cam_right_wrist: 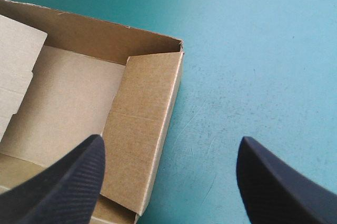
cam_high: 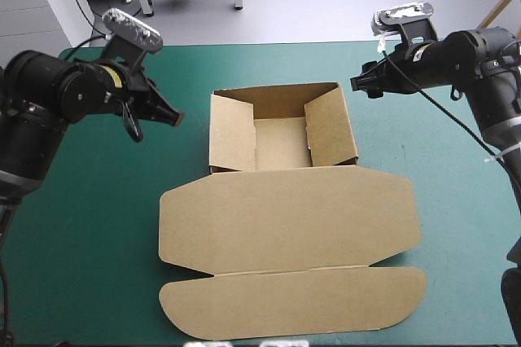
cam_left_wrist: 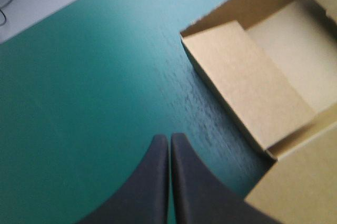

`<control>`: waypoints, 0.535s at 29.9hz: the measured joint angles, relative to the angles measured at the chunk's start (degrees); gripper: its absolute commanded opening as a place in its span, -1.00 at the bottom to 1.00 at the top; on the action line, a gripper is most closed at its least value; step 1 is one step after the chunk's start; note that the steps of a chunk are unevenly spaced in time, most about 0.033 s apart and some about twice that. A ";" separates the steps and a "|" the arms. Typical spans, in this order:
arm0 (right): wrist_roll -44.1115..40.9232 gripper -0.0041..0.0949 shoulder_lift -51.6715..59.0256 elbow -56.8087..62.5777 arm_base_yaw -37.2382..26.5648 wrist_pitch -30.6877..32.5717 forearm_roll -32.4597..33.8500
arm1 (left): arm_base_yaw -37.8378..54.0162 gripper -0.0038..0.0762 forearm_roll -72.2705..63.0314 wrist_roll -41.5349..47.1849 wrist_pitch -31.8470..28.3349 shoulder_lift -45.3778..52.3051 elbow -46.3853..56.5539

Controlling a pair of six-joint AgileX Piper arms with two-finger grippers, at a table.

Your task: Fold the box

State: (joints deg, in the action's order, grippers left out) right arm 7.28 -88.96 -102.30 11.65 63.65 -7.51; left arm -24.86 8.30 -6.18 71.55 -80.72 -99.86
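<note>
The box (cam_high: 289, 225) is plain brown board, its floor a shade paler. The tabletop (cam_high: 98, 225) is covered in even teal-green. The left pincer (cam_left_wrist: 169, 139) is black; the right pincer (cam_right_wrist: 172, 140) is black, its fingers (cam_right_wrist: 68, 182) finely ribbed.

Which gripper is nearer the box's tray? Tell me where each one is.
Right. The right gripper, open, hangs over the tray's right wall; the left gripper, shut, is over the teal-green cover beside the left wall.
</note>
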 measured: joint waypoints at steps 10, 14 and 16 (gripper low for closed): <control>0.00 0.39 -2.00 0.00 0.00 0.00 -0.29 | 0.00 -0.93 1.67 0.52 -4.36 11.30 30.88; 0.00 0.39 -5.18 0.00 0.00 0.45 -1.45 | 0.00 -0.93 1.72 1.28 -7.11 14.45 40.01; 0.00 0.37 -6.96 0.00 0.00 0.64 -2.30 | 0.00 -0.93 1.72 1.44 -8.40 15.61 43.31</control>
State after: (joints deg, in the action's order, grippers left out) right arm 7.28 -95.92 -102.30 11.65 64.28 -9.81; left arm -24.86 10.02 -4.74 63.15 -65.11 -56.55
